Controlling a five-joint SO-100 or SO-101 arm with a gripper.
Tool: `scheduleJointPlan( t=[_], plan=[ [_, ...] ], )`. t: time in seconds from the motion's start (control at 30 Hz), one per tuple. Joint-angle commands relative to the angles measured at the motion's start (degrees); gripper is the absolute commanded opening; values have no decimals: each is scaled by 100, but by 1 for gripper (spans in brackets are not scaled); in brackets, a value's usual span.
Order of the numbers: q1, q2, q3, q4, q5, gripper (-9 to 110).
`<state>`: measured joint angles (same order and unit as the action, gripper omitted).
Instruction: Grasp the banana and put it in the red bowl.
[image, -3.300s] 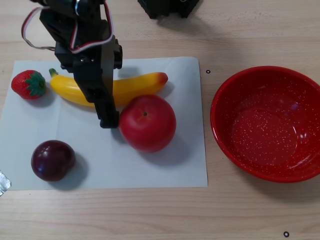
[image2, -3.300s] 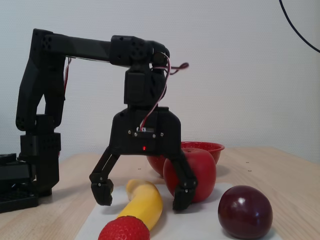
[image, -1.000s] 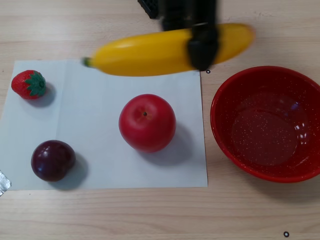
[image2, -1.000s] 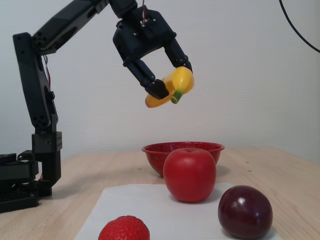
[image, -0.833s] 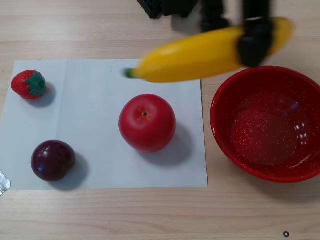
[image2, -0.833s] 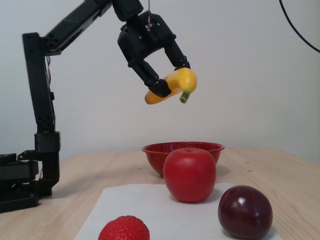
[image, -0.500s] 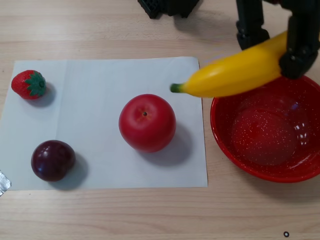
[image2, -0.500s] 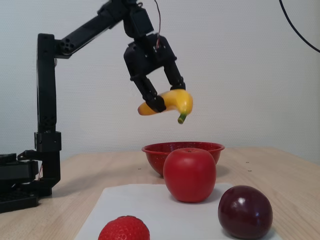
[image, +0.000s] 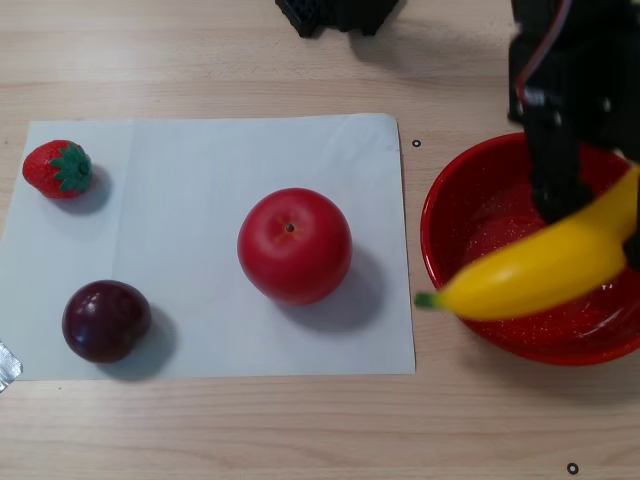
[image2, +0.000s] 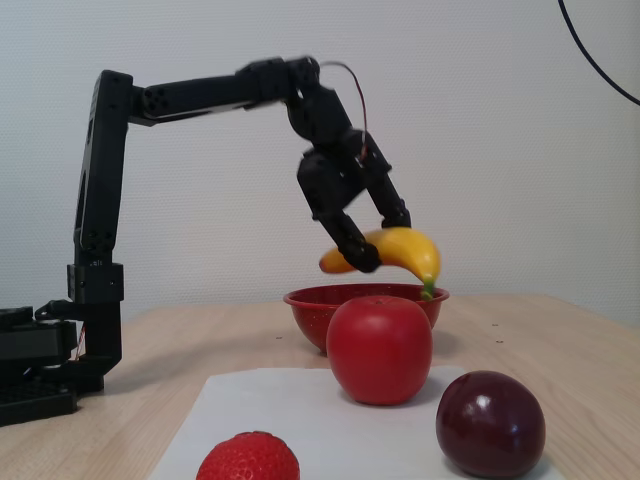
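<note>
The yellow banana (image: 545, 270) with its green stem end pointing left hangs over the red bowl (image: 450, 215), held in the air. In the fixed view the banana (image2: 405, 250) is clearly above the bowl's rim (image2: 310, 297), not touching it. My black gripper (image: 590, 215) is shut on the banana near its middle; in the fixed view the gripper (image2: 380, 240) comes down from the arm at the left, one finger in front of the banana and one behind.
A white paper sheet (image: 200, 160) holds a red apple (image: 294, 245), a dark purple plum (image: 105, 320) and a strawberry (image: 58, 168). The arm's base (image2: 40, 360) stands at the left in the fixed view. Black hardware (image: 335, 14) sits at the table's far edge.
</note>
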<state>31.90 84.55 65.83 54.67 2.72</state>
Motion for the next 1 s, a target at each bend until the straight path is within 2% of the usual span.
scheduleJointPlan(
  t=[0.0,0.37,0.47,0.6,0.73,0.97],
  plan=[
    [88,413,-185,-527,176,0],
    [88,404,466,-580,334,0],
    [88,396,501,-413,272,21],
    [97,396,299,0,149,33],
    [123,396,18,554,0,37],
    [105,396,-659,1397,-316,37]
  ],
)
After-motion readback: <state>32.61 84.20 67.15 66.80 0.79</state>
